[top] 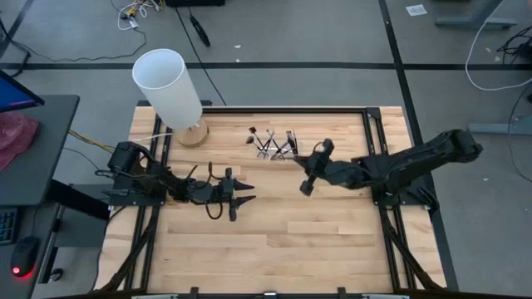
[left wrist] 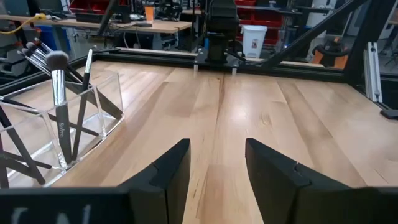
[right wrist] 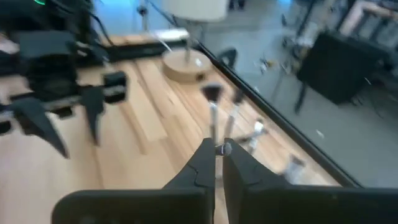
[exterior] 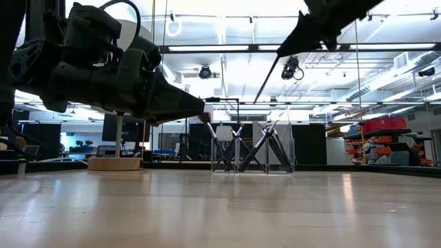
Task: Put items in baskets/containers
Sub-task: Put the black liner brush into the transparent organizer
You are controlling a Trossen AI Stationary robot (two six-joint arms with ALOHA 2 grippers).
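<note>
A clear holder (top: 278, 148) stands at the table's far middle with several slim brushes leaning in it, also visible in the low view (exterior: 251, 148) and the left wrist view (left wrist: 62, 124). My right gripper (top: 306, 184) is raised just near of the holder and is shut on one brush (right wrist: 213, 118). My left gripper (top: 241, 199) hovers low over the table's left middle. It is open with nothing between its fingers (left wrist: 168, 171). My right gripper pinches the brush's shaft (right wrist: 216, 138) between its two fingertips. The bristle end (right wrist: 211, 92) sticks out ahead of the fingers. In the low view the brush (exterior: 267, 79) slants down beyond the fingertips, lifted clear of the table.
A tall white cylinder on a wooden base (top: 170, 91) stands at the far left corner. Black rails (top: 374, 149) frame the wooden table. Bare wood lies between the two grippers and toward the near edge.
</note>
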